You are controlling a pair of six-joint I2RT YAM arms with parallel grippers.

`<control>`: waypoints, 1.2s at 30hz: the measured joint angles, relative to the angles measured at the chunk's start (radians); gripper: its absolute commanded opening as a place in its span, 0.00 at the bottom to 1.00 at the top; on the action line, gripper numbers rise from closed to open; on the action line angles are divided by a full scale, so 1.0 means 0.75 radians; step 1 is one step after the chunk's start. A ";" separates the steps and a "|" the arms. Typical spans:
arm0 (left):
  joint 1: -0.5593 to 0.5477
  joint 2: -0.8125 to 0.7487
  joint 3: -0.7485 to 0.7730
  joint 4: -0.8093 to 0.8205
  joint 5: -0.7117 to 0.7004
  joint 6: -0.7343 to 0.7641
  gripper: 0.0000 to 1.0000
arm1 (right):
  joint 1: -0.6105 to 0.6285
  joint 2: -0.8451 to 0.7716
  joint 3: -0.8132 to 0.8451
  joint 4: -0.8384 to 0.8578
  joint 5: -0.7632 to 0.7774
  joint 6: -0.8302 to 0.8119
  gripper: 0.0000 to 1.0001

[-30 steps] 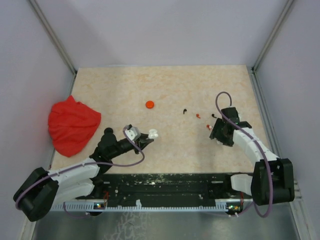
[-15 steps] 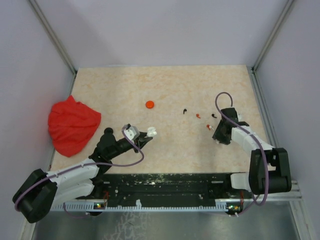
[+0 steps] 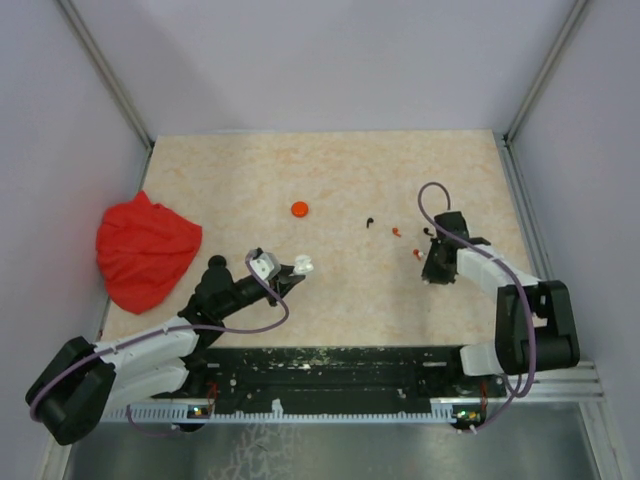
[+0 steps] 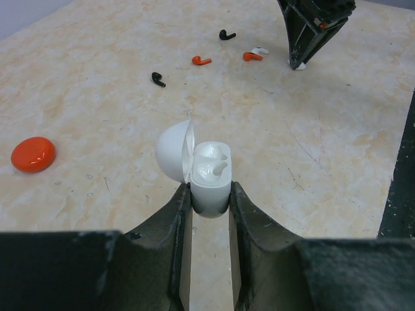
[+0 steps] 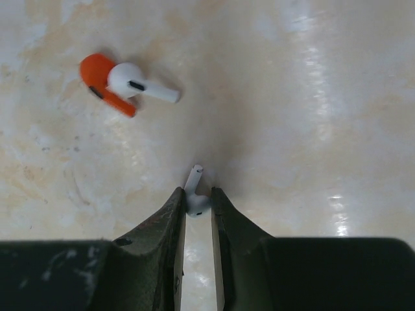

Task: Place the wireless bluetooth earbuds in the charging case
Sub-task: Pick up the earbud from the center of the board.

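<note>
Right fingers (image 5: 167,223) have snapped shut since the earlier frame and now pinch a white earbud (image 5: 196,203) by its head on the worktop (image 5: 311,97), stem pointing ahead. An orange earbud (image 5: 97,74) touching a second white earbud (image 5: 139,87) lies ahead-left, apart. Left fingers (image 4: 170,220) clamp the charging case (image 4: 211,175), lid open, well off to the left. Pick-up step, likely; the next move needs a straight lift and a carry left over bare worktop, with black earbuds (image 4: 158,79) off the path and edges far.

Left arm (image 3: 150,350): white link shells, black joint housings, thin purple cable (image 3: 283,303) alongside. Right arm (image 3: 490,268): same build, with a purple cable loop (image 3: 420,203) at 12 o'clock of its wrist. Matte black tapered fingers (image 4: 165,253) on both.
</note>
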 measured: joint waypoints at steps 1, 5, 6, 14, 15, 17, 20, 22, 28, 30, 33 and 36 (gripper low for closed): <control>0.000 0.000 0.000 -0.001 0.000 0.001 0.01 | 0.019 0.011 0.010 0.001 -0.005 -0.008 0.17; 0.000 0.000 0.000 -0.001 -0.002 0.003 0.01 | 0.176 0.084 0.078 -0.016 -0.030 -0.042 0.17; 0.000 -0.001 0.000 -0.001 -0.003 0.003 0.01 | 0.226 0.111 0.105 -0.028 -0.033 -0.051 0.17; 0.000 -0.020 0.000 -0.011 -0.006 0.005 0.01 | 0.582 0.368 0.366 -0.089 -0.048 -0.147 0.27; 0.000 -0.023 0.000 -0.011 -0.007 0.005 0.01 | 0.610 0.395 0.396 -0.100 -0.043 -0.158 0.28; 0.000 -0.027 0.000 -0.011 -0.009 0.005 0.01 | 0.660 0.440 0.452 -0.119 -0.025 -0.182 0.30; 0.000 -0.027 0.000 -0.011 -0.011 0.005 0.01 | 0.694 0.462 0.478 -0.137 0.003 -0.204 0.35; 0.000 -0.027 0.000 -0.011 -0.011 0.005 0.01 | 0.696 0.462 0.478 -0.149 0.018 -0.215 0.40; 0.000 -0.023 0.000 -0.011 -0.011 0.005 0.01 | 0.696 0.459 0.478 -0.206 0.080 -0.244 0.42; 0.000 -0.023 -0.001 -0.011 -0.011 0.005 0.01 | 0.696 0.458 0.479 -0.216 0.099 -0.251 0.42; 0.000 -0.022 0.000 -0.011 -0.011 0.005 0.01 | 0.696 0.456 0.479 -0.230 0.135 -0.253 0.42; 0.000 -0.022 0.000 -0.011 -0.011 0.005 0.01 | 0.691 0.453 0.478 -0.231 0.170 -0.257 0.41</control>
